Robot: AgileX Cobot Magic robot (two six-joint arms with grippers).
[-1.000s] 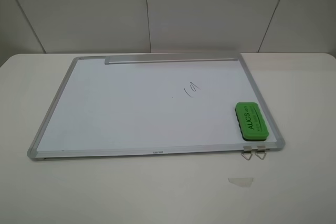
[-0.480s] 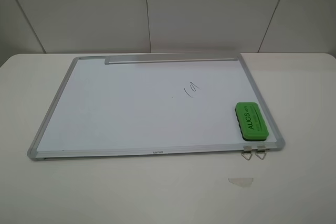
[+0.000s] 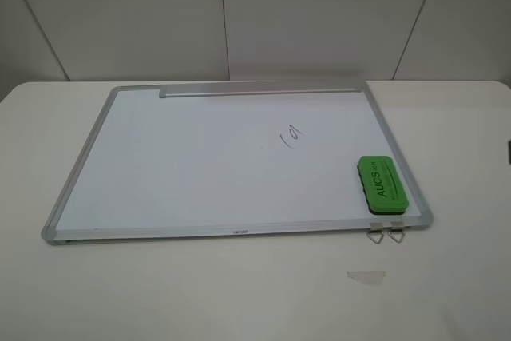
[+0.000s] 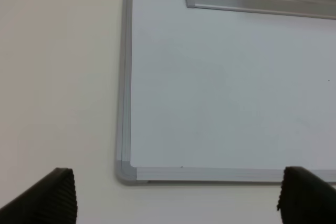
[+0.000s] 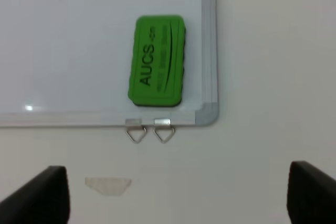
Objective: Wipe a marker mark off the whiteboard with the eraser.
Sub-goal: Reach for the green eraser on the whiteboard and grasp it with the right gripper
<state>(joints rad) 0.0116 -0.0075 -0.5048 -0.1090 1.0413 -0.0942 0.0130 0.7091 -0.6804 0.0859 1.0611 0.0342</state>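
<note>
Still, nothing on the bench (image 3: 200, 293) is shifting from the earlier frames. The left hand (image 4: 177, 184) is hanging by the near left corner of the whiteboard (image 3: 184, 173), fingers spread wide, gripping nothing. The marker mark (image 3: 292, 136) is sitting right of the board's middle. The eraser (image 3: 383, 184) is lying flat in its near right corner, beside two metal clips (image 3: 386, 235). The right hand (image 5: 178, 182) is hovering wide open and empty. A dark sliver (image 3: 509, 150) is newly showing at the high view's right edge.
</note>
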